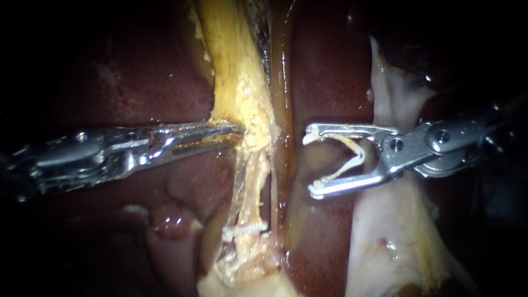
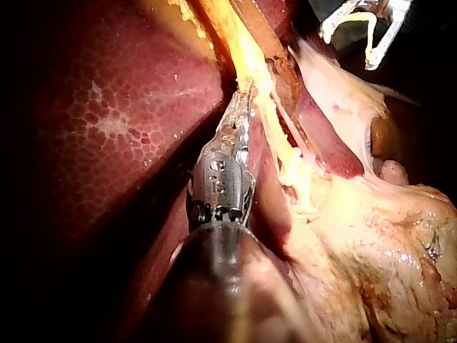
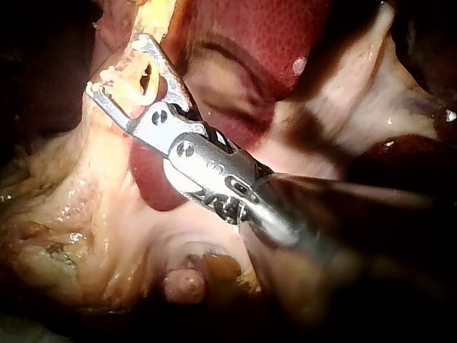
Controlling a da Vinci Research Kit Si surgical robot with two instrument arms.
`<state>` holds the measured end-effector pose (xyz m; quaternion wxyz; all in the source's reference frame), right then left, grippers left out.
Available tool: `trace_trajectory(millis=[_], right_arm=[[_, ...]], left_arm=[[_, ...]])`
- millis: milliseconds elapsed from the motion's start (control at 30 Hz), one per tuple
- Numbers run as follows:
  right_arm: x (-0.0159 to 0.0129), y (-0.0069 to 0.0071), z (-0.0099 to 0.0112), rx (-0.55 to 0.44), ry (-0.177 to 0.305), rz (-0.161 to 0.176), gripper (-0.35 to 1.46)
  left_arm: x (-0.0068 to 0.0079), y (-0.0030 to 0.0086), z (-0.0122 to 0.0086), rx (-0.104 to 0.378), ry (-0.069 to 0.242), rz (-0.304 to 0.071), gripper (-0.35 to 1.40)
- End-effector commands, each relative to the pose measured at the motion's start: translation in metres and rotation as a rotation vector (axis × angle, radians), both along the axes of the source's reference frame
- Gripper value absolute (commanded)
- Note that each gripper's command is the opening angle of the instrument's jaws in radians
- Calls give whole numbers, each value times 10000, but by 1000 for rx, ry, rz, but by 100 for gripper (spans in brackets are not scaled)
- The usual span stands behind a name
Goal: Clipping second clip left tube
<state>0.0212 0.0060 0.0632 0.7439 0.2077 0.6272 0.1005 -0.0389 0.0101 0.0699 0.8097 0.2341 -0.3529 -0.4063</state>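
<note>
Tension first: left tool [image 1: 236, 130], in from the frame's left, jaws narrow and closed on the left edge of the pale yellow, fat-crusted left tube [image 1: 250, 181] at mid-frame, probably to keep it taut and steady for clipping. Right tool [image 1: 309, 165], in from the right, jaws spread wide yet gripping a white V-shaped clip [image 1: 355, 157] from both sides. Clip's mouth open toward the tube, near its right side but clear of it, with a glistening amber strip [image 1: 281, 82] in between. Long axis of the tube near vertical, top centre down to bottom centre. Small white seated clip [image 1: 246, 227] already across it low in the frame, crosswise to that axis. Judged next need: white V-shaped clip brought square to the tube, straddling it fully. Dark red liver [image 1: 330, 66] behind.
</note>
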Motion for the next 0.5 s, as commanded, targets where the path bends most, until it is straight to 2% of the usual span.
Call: trace_trajectory(millis=[33,100,200,300,400,500], right_arm=[[0,-1,0,18,0,3,60],[1,-5,1,48,-16,-2,59],[9,-18,8,145,-71,-26,58],[27,-33,24,204,-87,-39,58],[47,-48,44,237,-111,-61,58],[66,-64,69,257,-133,-82,58]], left_arm=[[1,0,-1,0,-1,1,-35],[4,2,-5,5,-4,6,-35],[12,11,-23,4,2,-1,-35],[22,23,-47,7,11,-20,-35],[33,32,-70,-9,1,-35,-35],[40,35,-87,-23,-6,-43,-35]])
